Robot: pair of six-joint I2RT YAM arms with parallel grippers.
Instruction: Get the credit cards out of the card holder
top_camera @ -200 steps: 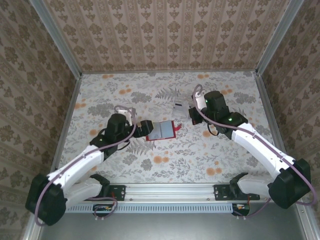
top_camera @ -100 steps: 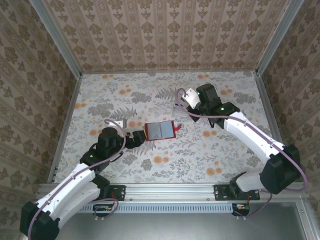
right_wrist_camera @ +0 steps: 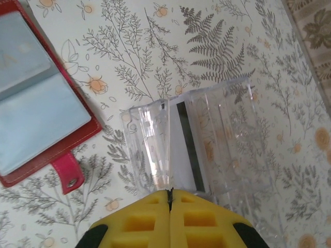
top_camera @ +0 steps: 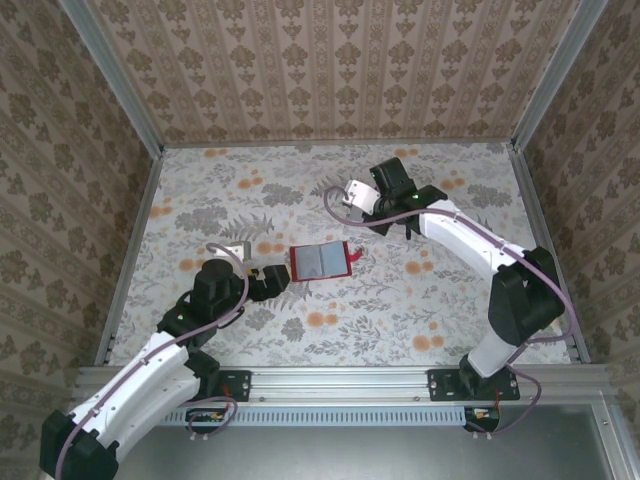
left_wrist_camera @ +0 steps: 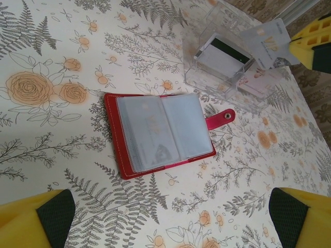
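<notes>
One red card holder (top_camera: 320, 261) open mid-surface (top_camera: 230, 190), its pocketed cards too blurred for us to count, left fingers (left_wrist_camera: 36, 219) spread wide, partly cut off, right fingers (right_wrist_camera: 134, 222) pinching one credit card (left_wrist_camera: 266, 41), a second striped card (left_wrist_camera: 220, 57) inside one clear box (left_wrist_camera: 204, 85).

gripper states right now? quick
Left gripper: jaws open, holding nothing.
Right gripper: jaws shut on a credit card.
</notes>
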